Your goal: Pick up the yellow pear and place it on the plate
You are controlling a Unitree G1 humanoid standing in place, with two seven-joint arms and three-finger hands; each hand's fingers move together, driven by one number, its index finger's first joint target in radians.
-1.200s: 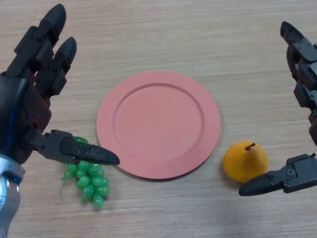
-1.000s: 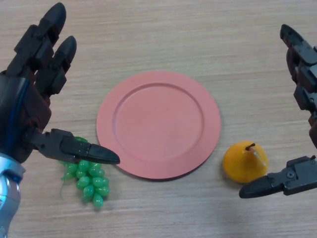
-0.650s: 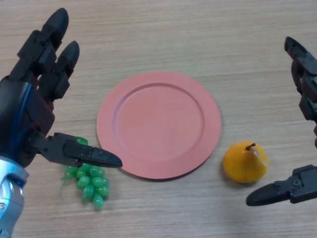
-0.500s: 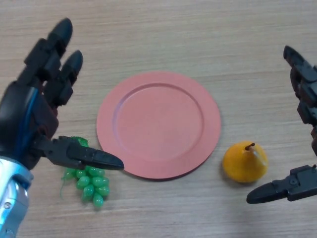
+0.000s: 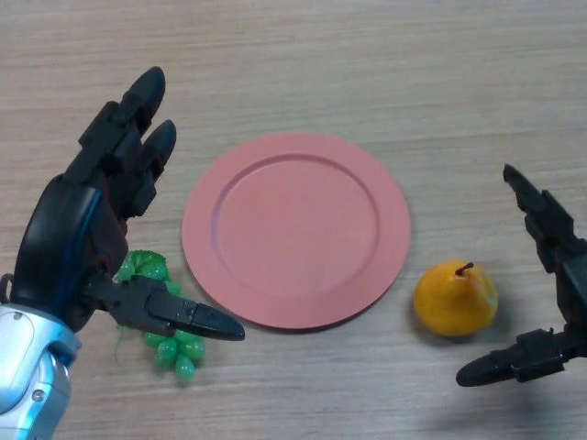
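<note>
A yellow pear (image 5: 455, 298) with a short brown stem lies on the wooden table, just right of the empty pink plate (image 5: 295, 228). My right hand (image 5: 548, 236) shows at the right edge, open, its fingers above and right of the pear and its thumb low beside it; nothing touches the fruit. My left hand (image 5: 78, 247) is open over the table's left side, thumb pointing toward the plate's near rim.
A bunch of green grapes (image 5: 165, 330) lies left of the plate, partly hidden under my left thumb. Bare wooden tabletop (image 5: 367, 64) stretches behind the plate.
My left hand has shifted right and nearer, covering more of the grapes. My right hand has come down toward the table. Pear and plate have not moved.
</note>
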